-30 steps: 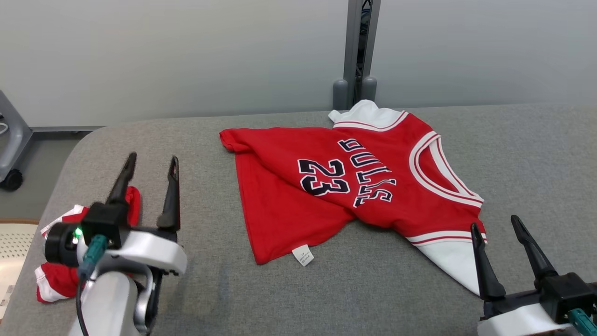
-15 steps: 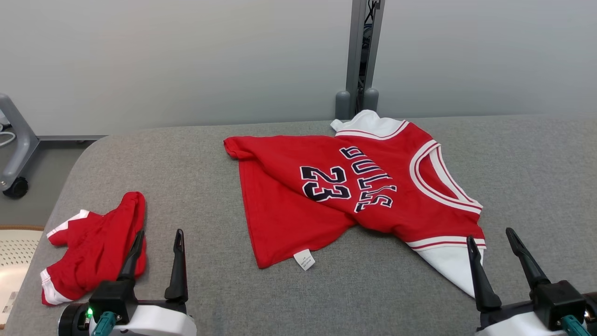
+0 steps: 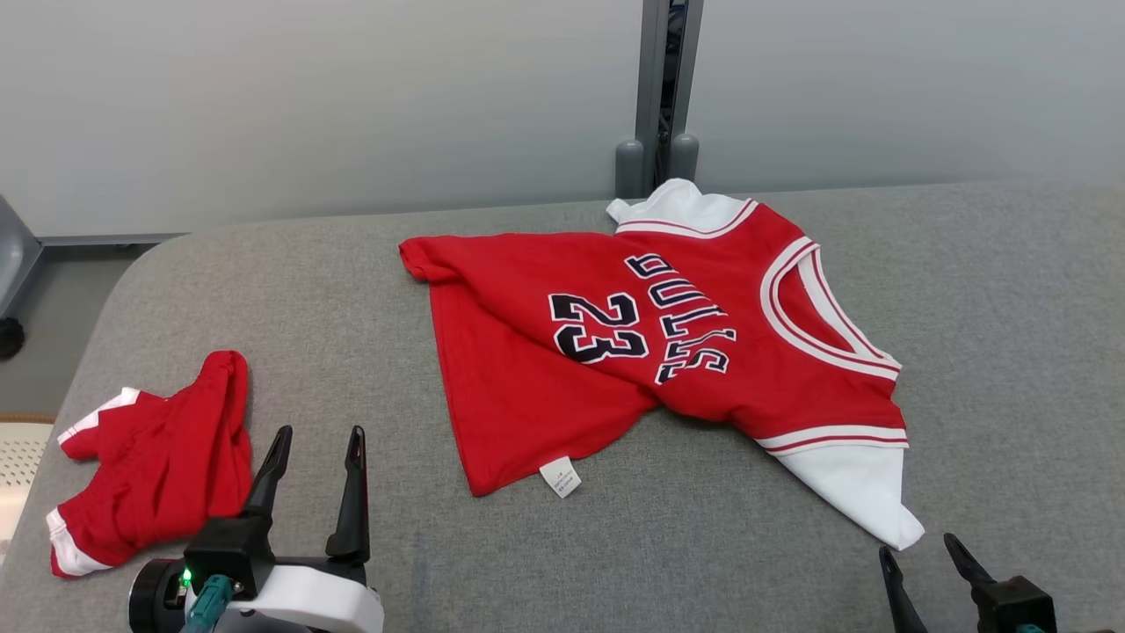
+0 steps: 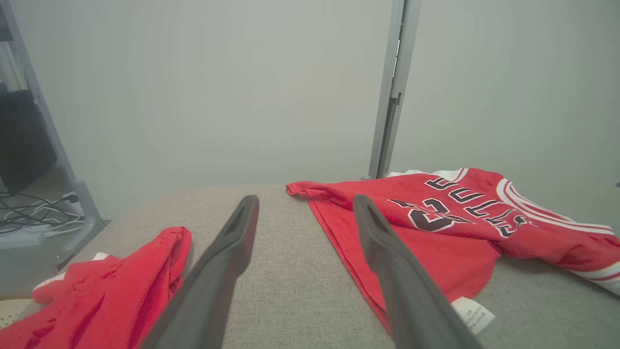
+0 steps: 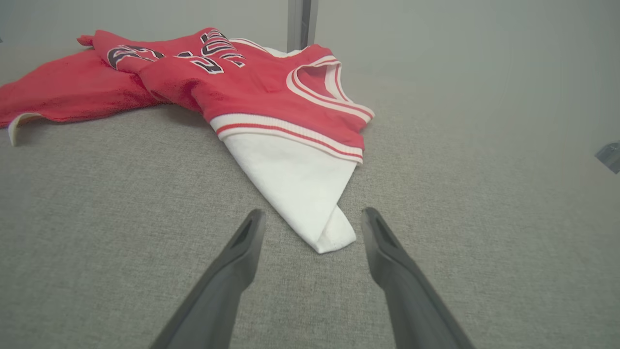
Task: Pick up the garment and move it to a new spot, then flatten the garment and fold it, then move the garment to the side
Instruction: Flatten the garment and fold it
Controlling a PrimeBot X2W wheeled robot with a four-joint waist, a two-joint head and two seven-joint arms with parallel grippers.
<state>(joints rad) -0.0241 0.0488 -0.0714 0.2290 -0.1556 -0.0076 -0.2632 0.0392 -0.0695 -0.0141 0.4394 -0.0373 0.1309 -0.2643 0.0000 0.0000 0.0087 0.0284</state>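
The red jersey (image 3: 650, 352) lies rumpled near the middle of the grey padded table (image 3: 1011, 334), toward its far edge. Its collar is to our right and its hem to our left, with a diagonal fold running under the number. Its white sleeve (image 3: 857, 492) points at our right gripper (image 3: 917, 545), which sits just short of the tip, fingers spread wide and empty, probably lined up for a pinch there. Our left gripper (image 3: 319, 432) is equally wide and empty, between the jersey's hem and the red shorts (image 3: 149, 475) bunched by the table's left edge. We judge there is open room to the right and in front, while the post (image 3: 655, 88) crowds the far edge.
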